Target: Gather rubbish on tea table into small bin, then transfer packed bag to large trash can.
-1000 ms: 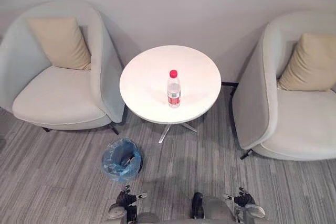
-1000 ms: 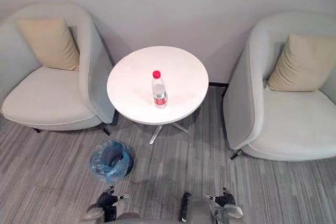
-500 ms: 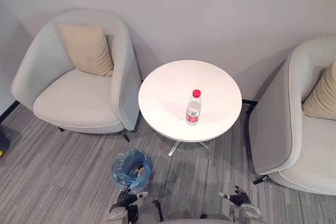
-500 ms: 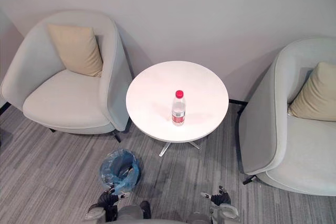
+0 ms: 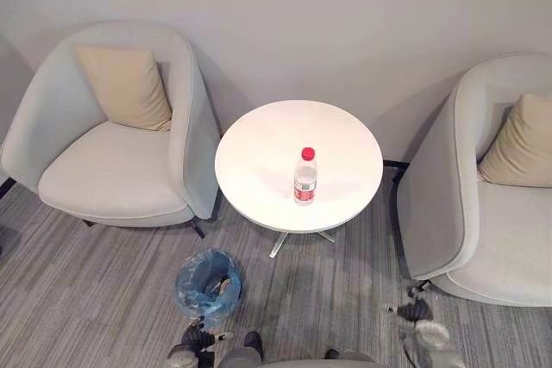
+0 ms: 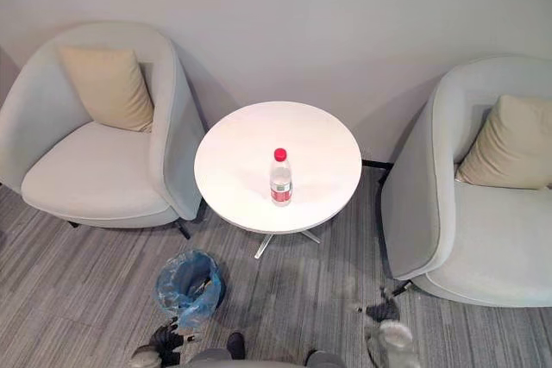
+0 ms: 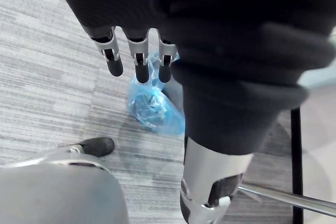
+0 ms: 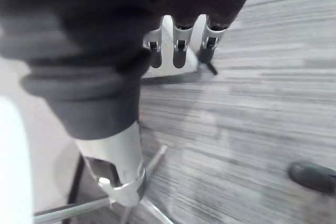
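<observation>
A clear plastic bottle [image 5: 305, 177] with a red cap and red label stands upright on the round white tea table [image 5: 259, 148], right of its middle. On the carpet in front of the table's left side sits the small bin [image 5: 208, 280], lined with a blue bag, with something dark inside. My left hand [image 5: 197, 342] hangs low just in front of the bin, its fingers [image 7: 139, 61] straight and holding nothing; the blue bag [image 7: 152, 109] shows past them. My right hand [image 5: 418, 312] hangs low to the right near the right armchair's leg, its fingers [image 8: 178, 45] relaxed and holding nothing.
A pale armchair [image 5: 121, 170] with a beige cushion stands left of the table, and another [image 5: 492, 221] stands to its right. A grey wall runs behind them. The table's metal legs [image 5: 285, 239] spread over the striped grey carpet.
The camera has shifted, so the whole scene sits a little further left. My right hand has swung outward to the right, towards the right armchair. The bottle and bin have not moved.
</observation>
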